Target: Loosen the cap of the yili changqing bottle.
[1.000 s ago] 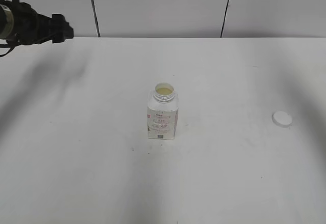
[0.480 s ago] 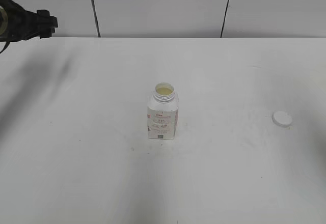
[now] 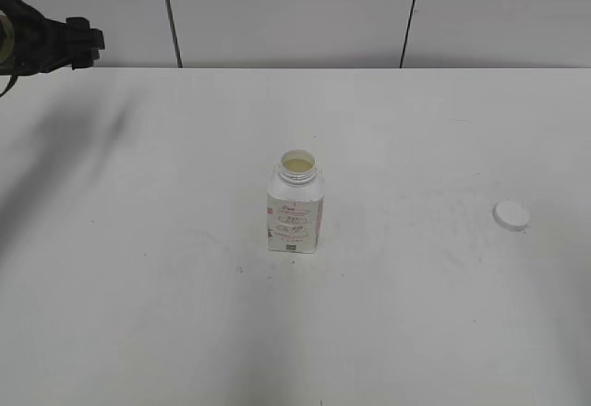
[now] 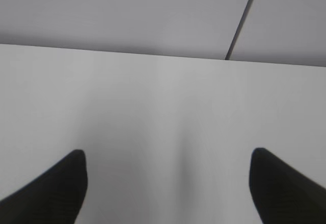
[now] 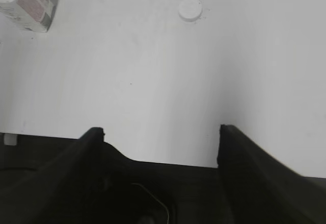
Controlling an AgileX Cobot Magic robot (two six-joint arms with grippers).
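Nothing on the worktop (image 3: pixel 138 314) is looking different from a moment ago, though the left arm (image 3: pixel 42 41) was reaching further in over the far left corner a second back and is now sitting pulled away at that corner.

The yili changqing bottle (image 3: pixel 295 205) is standing upright near the middle of the worktop. Its neck is open at the top, and something pale yellow is showing inside. Its label with the pink edge is facing the near side. In the right wrist view the bottle (image 5: pixel 28 4) is peeking in at the top left corner.

The cap (image 3: pixel 512 215) is not sitting on the bottle. It is lying flat on the worktop, well apart from the bottle, over on the right. The right wrist view is showing the cap (image 5: pixel 190 8) too, small and round and white.

The left pincer (image 4: pixel 168 183) is hanging with its two dark fingers spread wide apart, with nothing between them, looking at bare worktop and the wall behind it. The right pincer (image 5: pixel 161 132) is also spread wide and holding nothing. It is hovering by the near edge of the worktop, well apart from both the cap and the bottle.
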